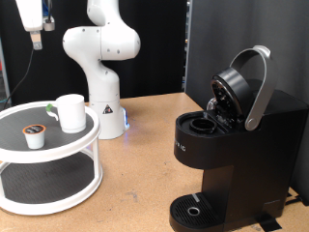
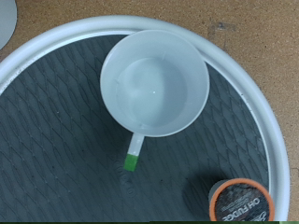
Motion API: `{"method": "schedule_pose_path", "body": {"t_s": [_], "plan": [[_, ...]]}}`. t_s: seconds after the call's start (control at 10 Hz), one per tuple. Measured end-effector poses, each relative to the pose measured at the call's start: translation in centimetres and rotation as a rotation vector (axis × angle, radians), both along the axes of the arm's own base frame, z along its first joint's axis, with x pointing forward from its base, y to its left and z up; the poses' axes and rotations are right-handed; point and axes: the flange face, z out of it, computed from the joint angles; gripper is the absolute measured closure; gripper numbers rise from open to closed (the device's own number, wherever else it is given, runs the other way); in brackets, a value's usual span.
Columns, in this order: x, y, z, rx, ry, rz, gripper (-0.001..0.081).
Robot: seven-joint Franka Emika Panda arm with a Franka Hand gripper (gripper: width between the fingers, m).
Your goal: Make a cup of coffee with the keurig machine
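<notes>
The white cup (image 1: 70, 112) stands upright and empty on the top tier of a round white stand (image 1: 87, 138) at the exterior view's left. The wrist view looks straight down into the cup (image 2: 155, 82); its handle has a green tip. A small pod (image 1: 35, 134) with a dark top sits beside the cup on the same tier, and shows in the wrist view (image 2: 241, 201). The black keurig machine (image 1: 241, 145) stands at the exterior view's right with its grey-handled lid (image 1: 253, 85) raised and its pod chamber open. My gripper (image 1: 36, 41) hangs high above the stand, holding nothing. No fingers show in the wrist view.
The stand has a dark ribbed mat (image 2: 56, 140) and a lower tier (image 1: 43, 184). The arm's white base (image 1: 104, 106) stands behind the stand on the wooden table (image 1: 145, 174). The machine's round drip tray (image 1: 193, 209) is bare. A black curtain hangs behind.
</notes>
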Motion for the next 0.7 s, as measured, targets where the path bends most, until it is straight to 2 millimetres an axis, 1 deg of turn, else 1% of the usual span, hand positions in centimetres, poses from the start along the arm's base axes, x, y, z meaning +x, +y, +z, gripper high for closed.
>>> {"method": "schedule_pose_path", "body": {"t_s": [0.1,0.4,0.5,0.7], "plan": [[-0.7,0.2,-0.1,-0.004,-0.018,-0.003,0.0001],[-0.7,0.4,-0.4,0.006,0.006,0.012,0.0001],[-0.5,0.5,-0.4,0.012,0.003,0.012,0.0001],[0.7,0.6,-0.6,0.021,-0.026,-0.023,0.0001]]}}
